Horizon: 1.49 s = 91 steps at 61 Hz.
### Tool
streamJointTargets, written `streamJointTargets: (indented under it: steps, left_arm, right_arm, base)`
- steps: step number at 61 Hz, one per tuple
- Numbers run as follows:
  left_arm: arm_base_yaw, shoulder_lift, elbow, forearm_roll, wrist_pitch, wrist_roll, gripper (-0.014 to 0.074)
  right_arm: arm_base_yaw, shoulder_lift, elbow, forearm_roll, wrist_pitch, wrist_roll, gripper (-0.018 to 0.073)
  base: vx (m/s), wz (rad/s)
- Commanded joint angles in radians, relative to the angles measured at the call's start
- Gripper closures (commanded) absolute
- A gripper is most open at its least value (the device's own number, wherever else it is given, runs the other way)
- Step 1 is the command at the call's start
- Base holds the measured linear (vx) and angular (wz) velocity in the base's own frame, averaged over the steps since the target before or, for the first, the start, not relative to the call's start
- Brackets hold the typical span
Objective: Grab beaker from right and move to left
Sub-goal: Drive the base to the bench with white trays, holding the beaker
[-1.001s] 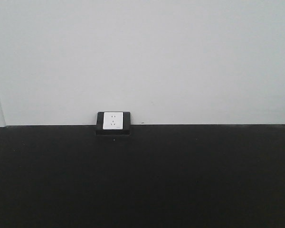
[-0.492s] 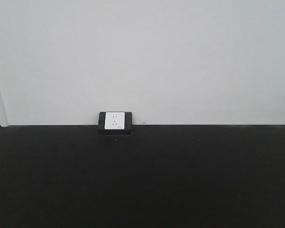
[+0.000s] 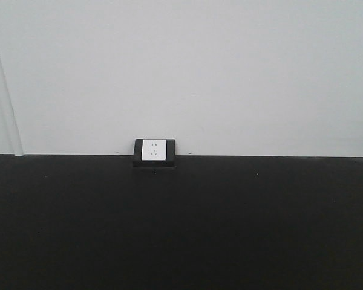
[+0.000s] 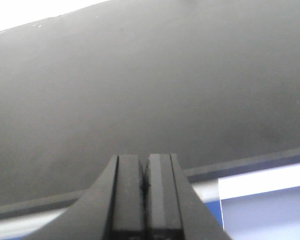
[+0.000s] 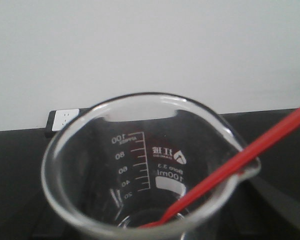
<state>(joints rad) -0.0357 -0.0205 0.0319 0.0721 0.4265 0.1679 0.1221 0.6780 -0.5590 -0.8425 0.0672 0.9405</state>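
Your left gripper (image 4: 145, 172) has jaws together over the dark surface (image 4: 140, 90); the 100ml beaker (image 5: 135, 155) and red stirring stick (image 5: 240, 157) seemingly hide your right gripper, jaws impossible to tell

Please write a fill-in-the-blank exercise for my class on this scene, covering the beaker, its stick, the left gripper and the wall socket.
1. The stirring stick leaning in the beaker is ____ in colour.
2. The highest number on the beaker's printed scale is ____.
3. The left gripper has its jaws ____, with nothing between them.
4. The wall socket has a dark frame and a ____ face.

Missing words: red; 100; shut; white.
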Motion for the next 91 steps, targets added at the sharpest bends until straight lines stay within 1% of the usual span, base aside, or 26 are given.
streamJointTargets:
  steps: [1, 17, 38, 63, 91]
  left_arm:
    - [-0.006, -0.006, 0.019, 0.000, -0.076, -0.001, 0.0603]
    - [-0.006, -0.006, 0.019, 0.000, -0.076, -0.001, 0.0603]
    - [-0.006, -0.006, 0.019, 0.000, -0.076, -0.001, 0.0603]
    - [-0.006, -0.006, 0.019, 0.000, -0.076, -0.001, 0.0603]
    - [-0.006, -0.006, 0.019, 0.000, -0.076, -0.001, 0.0603]
  right_arm:
    - [0.003, -0.003, -0.029, -0.014, -0.052, 0.002, 0.0563]
    - [0.003, -0.003, -0.029, -0.014, -0.052, 0.002, 0.0563]
    - [0.003, -0.003, -0.029, -0.014, -0.052, 0.002, 0.0563]
    - [0.003, -0.003, -0.029, -0.014, -0.052, 0.002, 0.0563]
    - [0.003, -0.003, -0.029, -0.014, -0.052, 0.002, 0.0563]
  base:
    - [-0.15, 0.12]
    - [-0.19, 0.26]
    - [-0.21, 0.46]
    - [-0.12, 0.65]
    - [-0.01, 0.73]
